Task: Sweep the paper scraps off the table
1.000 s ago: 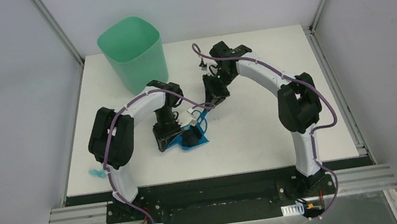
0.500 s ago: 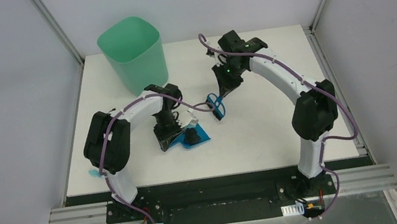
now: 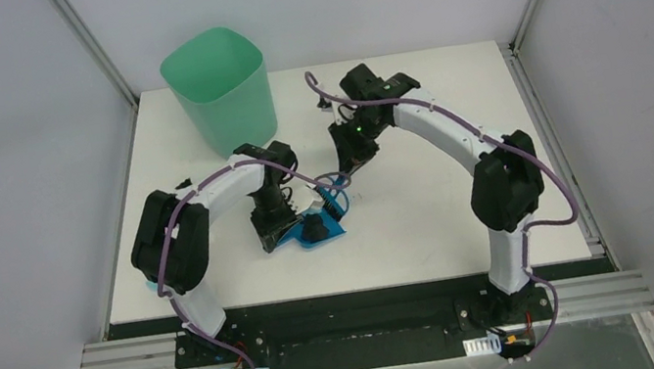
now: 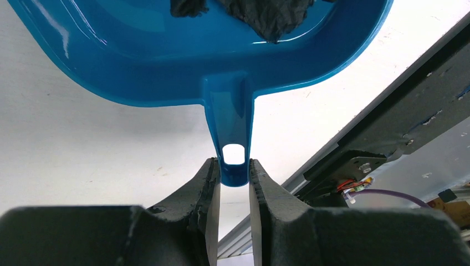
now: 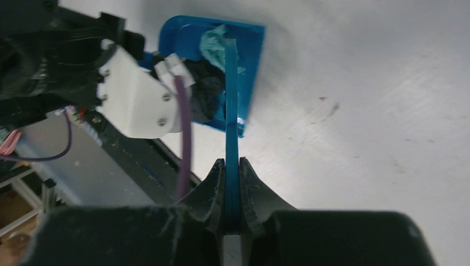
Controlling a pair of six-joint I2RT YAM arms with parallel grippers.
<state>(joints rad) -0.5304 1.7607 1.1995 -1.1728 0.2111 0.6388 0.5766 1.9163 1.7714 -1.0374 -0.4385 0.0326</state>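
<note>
At the left edge of the smooth white table (image 3: 428, 218), a pale-blue scrap (image 3: 155, 287) peeked out from behind the left arm's elbow. It lay on the bare surface, well apart from everything else. Behind it, near the far left corner, stood the mint-green bin (image 3: 219, 88) — glossy plastic, squarish with rounded corners, open at the top. Toward the middle, the left gripper (image 4: 233, 173) had its two dark fingers closed on the end of the flat handle of the blue dustpan (image 4: 166, 72), pinching it right at the hanging hole. The pan was hard, shiny plastic with a rounded back wall, and it rested on the table with its mouth turned toward the right arm. Inside it lay the paper scraps (image 4: 266, 16): crumpled black wads, matte and creased, and, in the right wrist view, a teal-green wad. The tabletop around the pan looked mostly bare from above. At the pan's mouth end, the blue hand brush (image 5: 230, 83) showed edge-on — a thin blue plastic strip reaching from the right gripper (image 5: 231, 166) out over the pan, its far end beside the teal wad. The right gripper's jaws were clamped tight on the brush's handle, with no gap showing on either side of it.
</note>
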